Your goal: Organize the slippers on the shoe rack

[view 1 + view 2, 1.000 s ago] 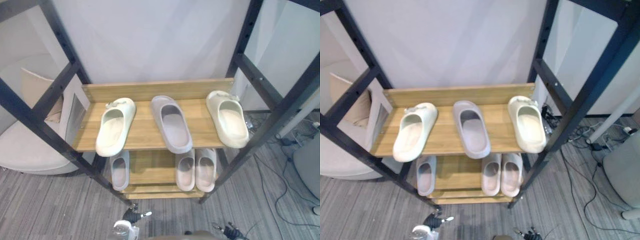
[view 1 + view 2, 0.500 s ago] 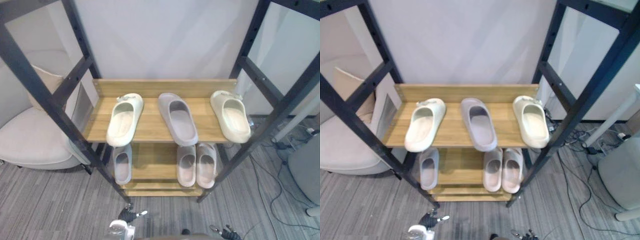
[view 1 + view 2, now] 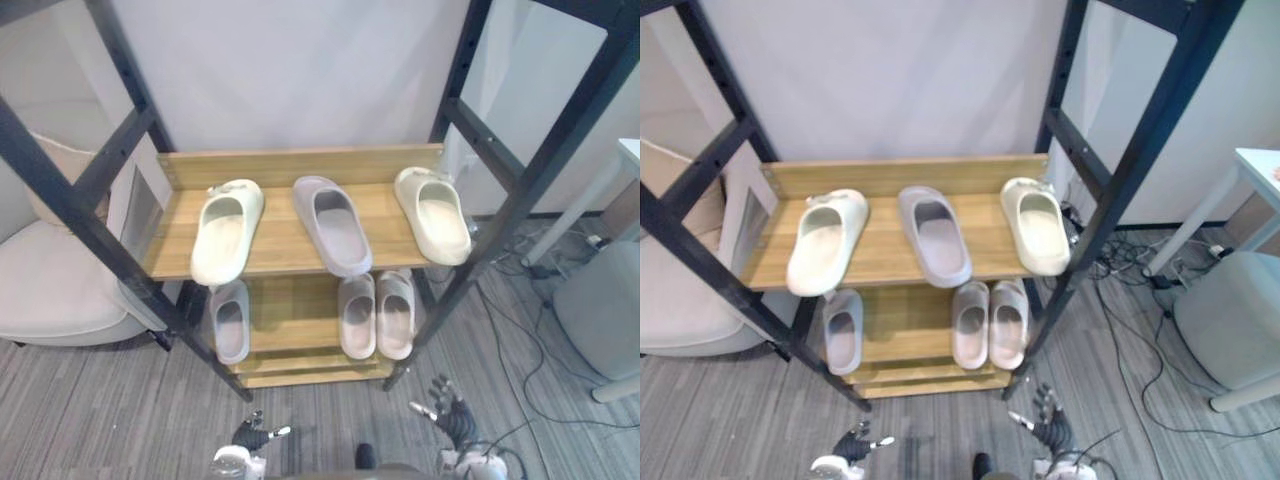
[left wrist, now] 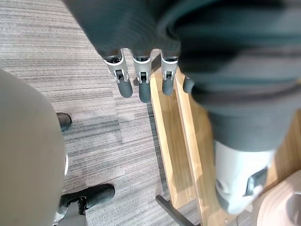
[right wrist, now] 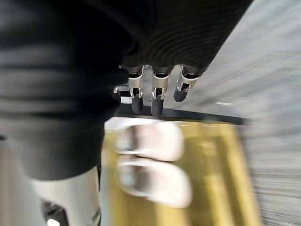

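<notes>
Mid-frame on the top shelf of the shoe rack (image 3: 300,165): grey slipper (image 3: 330,225) between two cream slippers (image 3: 227,232) (image 3: 433,213). Seems the approach step, left hand (image 3: 248,438) and right hand (image 3: 450,418) relaxed and empty at the bottom edge. Calls next for reaching the grey slipper

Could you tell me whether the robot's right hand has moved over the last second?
Yes. The right hand has come forward towards the front right leg of the shoe rack, with its fingers straight and spread.
</notes>
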Controlling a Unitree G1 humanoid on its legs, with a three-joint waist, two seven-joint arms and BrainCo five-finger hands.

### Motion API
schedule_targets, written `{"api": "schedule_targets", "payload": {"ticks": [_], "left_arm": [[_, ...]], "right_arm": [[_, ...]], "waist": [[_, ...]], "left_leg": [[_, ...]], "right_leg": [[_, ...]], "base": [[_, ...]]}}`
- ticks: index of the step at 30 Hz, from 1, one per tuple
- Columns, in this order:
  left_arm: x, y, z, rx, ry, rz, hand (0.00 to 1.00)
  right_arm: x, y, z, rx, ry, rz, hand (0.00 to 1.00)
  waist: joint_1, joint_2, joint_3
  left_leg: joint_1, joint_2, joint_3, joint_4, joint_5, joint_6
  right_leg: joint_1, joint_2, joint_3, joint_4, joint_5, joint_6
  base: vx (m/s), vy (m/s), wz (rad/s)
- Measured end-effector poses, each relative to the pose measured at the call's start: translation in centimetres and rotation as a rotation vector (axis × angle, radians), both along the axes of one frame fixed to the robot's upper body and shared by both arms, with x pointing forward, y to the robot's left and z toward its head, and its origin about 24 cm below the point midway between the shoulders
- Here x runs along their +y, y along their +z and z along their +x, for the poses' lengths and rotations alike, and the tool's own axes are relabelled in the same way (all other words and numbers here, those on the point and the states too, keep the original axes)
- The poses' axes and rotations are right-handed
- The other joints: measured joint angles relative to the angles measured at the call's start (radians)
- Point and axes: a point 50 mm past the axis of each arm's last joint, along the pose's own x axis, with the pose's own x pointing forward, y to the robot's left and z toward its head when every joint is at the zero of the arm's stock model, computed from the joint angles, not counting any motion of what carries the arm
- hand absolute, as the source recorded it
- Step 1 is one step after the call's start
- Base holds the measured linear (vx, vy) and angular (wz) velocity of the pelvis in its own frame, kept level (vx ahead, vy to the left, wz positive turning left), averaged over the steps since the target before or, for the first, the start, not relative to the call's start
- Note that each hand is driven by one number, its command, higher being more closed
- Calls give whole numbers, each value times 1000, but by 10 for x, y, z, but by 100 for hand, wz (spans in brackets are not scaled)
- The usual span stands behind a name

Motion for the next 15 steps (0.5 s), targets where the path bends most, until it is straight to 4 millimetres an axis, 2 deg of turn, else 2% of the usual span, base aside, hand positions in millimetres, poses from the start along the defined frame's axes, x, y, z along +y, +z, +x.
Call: {"api": "schedule_targets", "payload": {"ticks": [1, 2, 3, 9, 12, 15], "left_arm": [[0, 0, 0, 1, -2, 1, 0], [0, 0, 0, 1, -3, 1, 0], [-1, 0, 0, 0, -18, 3, 0], [-1, 0, 0, 0, -31, 3, 0], [-1, 0, 0, 1, -32, 2, 0], [-2, 0, 0, 2, -40, -10, 0]], "right_arm": [[1, 15, 6, -76, 13, -10, 0], [2, 18, 8, -93, 15, -12, 0], [4, 35, 14, -179, 32, -21, 0], [10, 68, 27, -342, 76, -69, 0], [11, 78, 28, -390, 81, -75, 0], [15, 98, 35, -490, 112, -89, 0]], "waist": [[-4, 0, 0], [-5, 0, 0], [-5, -1, 0], [-1, -2, -1], [-1, -6, -3], [0, -7, -3]], "left_leg": [[1, 1, 0, -1, 0, 0], [2, 1, 0, -2, 0, 0], [5, 0, 1, -2, 0, 0], [15, -5, 19, -8, 0, 0], [15, -4, 16, -13, -1, 1], [14, -5, 11, -13, -1, 1]], "right_leg": [[-1, 3, 3, 0, 0, 0], [-1, 4, 5, 0, 0, 0], [0, 4, 12, 0, -1, 1], [-1, 4, 32, 0, -2, 2], [-3, 5, 30, -1, -2, 2], [-3, 4, 29, -4, -1, 2]], "base": [[86, 13, -3], [69, 27, -9], [61, 26, -9], [9, 15, -10], [-28, -8, 1], [-48, -14, 2]]}}
